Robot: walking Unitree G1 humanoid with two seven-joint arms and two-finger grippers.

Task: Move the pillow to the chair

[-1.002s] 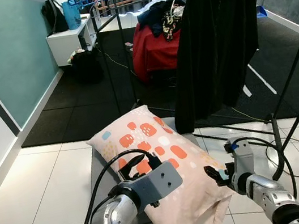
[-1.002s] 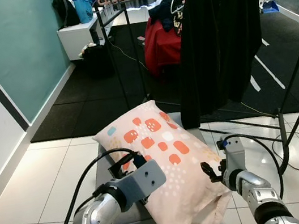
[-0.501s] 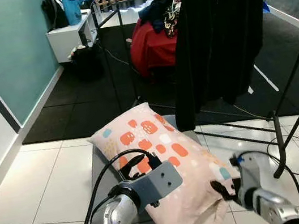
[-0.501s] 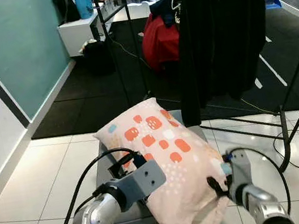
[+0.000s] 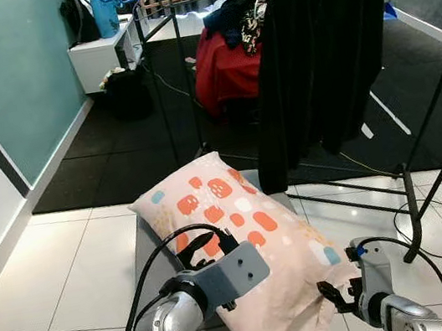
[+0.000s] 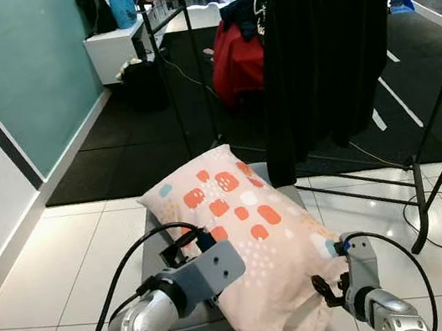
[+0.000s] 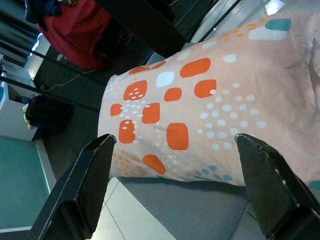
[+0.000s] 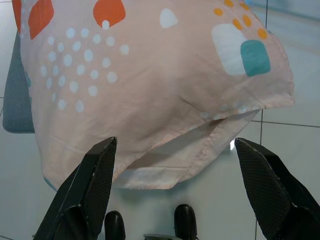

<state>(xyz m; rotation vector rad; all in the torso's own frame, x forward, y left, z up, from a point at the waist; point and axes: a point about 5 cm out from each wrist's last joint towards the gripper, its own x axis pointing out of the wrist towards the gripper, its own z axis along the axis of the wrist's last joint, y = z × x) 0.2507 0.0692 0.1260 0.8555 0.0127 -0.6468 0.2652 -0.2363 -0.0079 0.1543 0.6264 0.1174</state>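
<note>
The pillow (image 5: 244, 251) lies on the grey chair (image 7: 200, 210), its open end overhanging at 6 o'clock. Left gripper (image 7: 175, 190) and right gripper (image 8: 172, 195) are both spread, holding nothing. It probably just needs nudging toward 12 o'clock.

- I see a pale pink fabric pillow (image 5: 242, 238) printed with orange squares, white dots and teal patches.
- Beneath it, a flat grey cushioned seat (image 5: 151, 245).
- At twelve o'clock, black hanging garments (image 5: 313, 56); at eleven, a red cloth heap (image 5: 227, 75).
- Teal painted wall (image 5: 10, 73).
</note>
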